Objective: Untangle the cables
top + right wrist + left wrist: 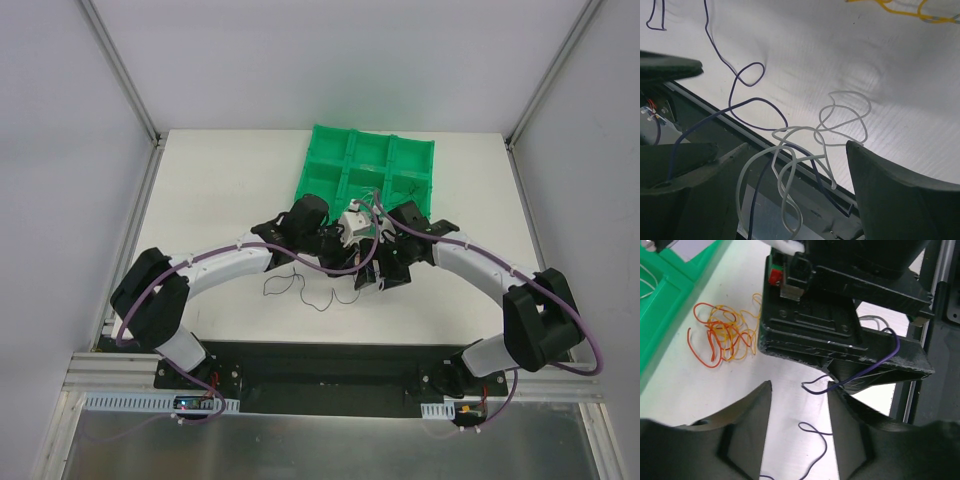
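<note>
The cables lie in loose tangles on the white table. In the left wrist view an orange and red tangle [724, 335] sits near the green tray [667, 287]. A dark cable [816, 386] runs between the fingers of my left gripper [799, 388], which is open and touching it with one finger. My right gripper [796, 145] is open too. White cable loops [840, 117] knotted with a dark cable [747, 75] hang between its fingers, and the white one touches the right fingertip [860, 155]. From above, both grippers [345, 258] [378, 268] meet just in front of the tray [325, 150].
A thin dark cable [298, 288] curls on the table in front of the grippers. The right gripper's black body [840, 315] fills the space right in front of the left fingers. A yellow cable [900, 9] lies beyond the white loops. White walls enclose the table.
</note>
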You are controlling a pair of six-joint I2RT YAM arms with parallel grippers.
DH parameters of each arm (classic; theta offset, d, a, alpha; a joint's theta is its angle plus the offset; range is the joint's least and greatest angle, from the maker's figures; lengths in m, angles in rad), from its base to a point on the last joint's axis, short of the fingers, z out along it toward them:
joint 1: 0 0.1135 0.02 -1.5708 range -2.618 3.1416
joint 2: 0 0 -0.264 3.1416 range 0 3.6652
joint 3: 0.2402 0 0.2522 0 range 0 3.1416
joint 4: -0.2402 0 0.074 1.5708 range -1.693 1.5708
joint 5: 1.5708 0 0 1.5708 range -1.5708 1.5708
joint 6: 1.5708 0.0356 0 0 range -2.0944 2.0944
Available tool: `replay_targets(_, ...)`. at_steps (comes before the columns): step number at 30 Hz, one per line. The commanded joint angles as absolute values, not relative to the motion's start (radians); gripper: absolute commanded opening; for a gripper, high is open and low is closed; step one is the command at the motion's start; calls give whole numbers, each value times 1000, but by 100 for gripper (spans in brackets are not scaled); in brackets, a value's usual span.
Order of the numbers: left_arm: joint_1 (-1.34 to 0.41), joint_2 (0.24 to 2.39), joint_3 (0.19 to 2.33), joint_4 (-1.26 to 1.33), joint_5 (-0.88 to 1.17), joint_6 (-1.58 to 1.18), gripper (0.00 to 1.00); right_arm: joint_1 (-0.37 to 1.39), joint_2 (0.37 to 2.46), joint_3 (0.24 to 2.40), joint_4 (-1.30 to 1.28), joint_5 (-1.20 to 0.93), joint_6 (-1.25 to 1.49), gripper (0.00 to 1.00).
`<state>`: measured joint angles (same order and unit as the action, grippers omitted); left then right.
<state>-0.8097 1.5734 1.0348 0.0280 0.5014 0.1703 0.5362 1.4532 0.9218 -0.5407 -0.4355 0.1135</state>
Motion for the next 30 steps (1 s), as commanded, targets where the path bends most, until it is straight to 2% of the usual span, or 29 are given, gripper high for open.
replay_targets(1,-805,1543,1029,78,607,212,43,535,1428,973,-569,-459,112,79)
replay_targets(8,-805,1526,1039,94,667,186,25,537,1431,986,-568,-462,118,79)
replay_targets(11,-807,1517,1029,101,673,181,12,537,1433,988,-569,-460,124,79)
replay_targets(14,-807,1494,1014,100,647,172,6,538,1431,989,-569,-454,130,79)
replay_targets(15,-805,1487,1008,97,638,167,0,537,1428,989,-571,-448,133,79)
replay_targets(21,-807,1404,982,23,530,132,0,537,1456,1005,-615,-286,175,79)
replay_targets(25,-805,1278,928,-38,356,121,0,538,1499,1016,-652,-126,192,79)
replay_targets(30,-805,1105,882,-136,63,78,0,538,1569,1023,-673,-42,218,80)
